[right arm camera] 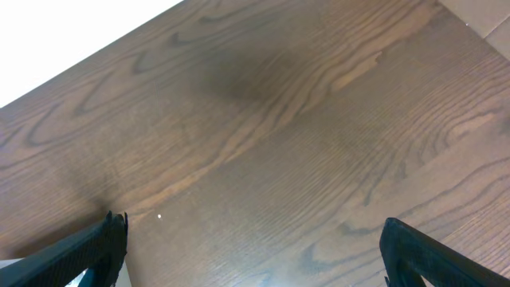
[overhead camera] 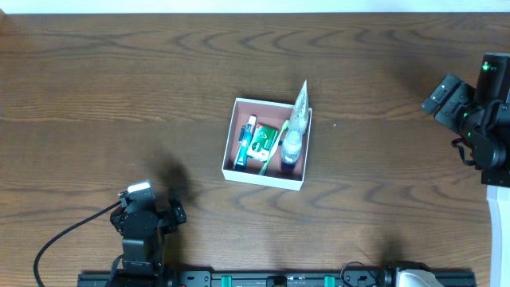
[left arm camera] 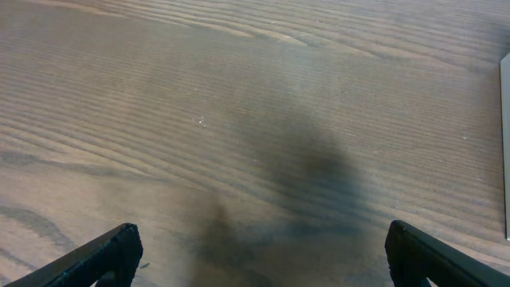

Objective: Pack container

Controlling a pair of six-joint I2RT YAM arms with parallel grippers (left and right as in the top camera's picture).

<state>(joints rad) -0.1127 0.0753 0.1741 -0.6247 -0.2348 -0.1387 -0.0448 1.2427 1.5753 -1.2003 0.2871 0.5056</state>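
The container (overhead camera: 229,148) sat at the centre of the frame on the dark wooden table (overhead camera: 119,88), its white walls framing a pinkish-brown floor. Inside lay a blue-and-white tube (overhead camera: 248,137) along the left side, a green packet (overhead camera: 265,140) in the middle and a clear bottle (overhead camera: 292,148) on the right. A pale sachet (overhead camera: 300,102) poked up past the upper right corner. The left arm (overhead camera: 142,231) rested at the lower left and the right arm (overhead camera: 476,119) at the right edge, both well apart from the box.
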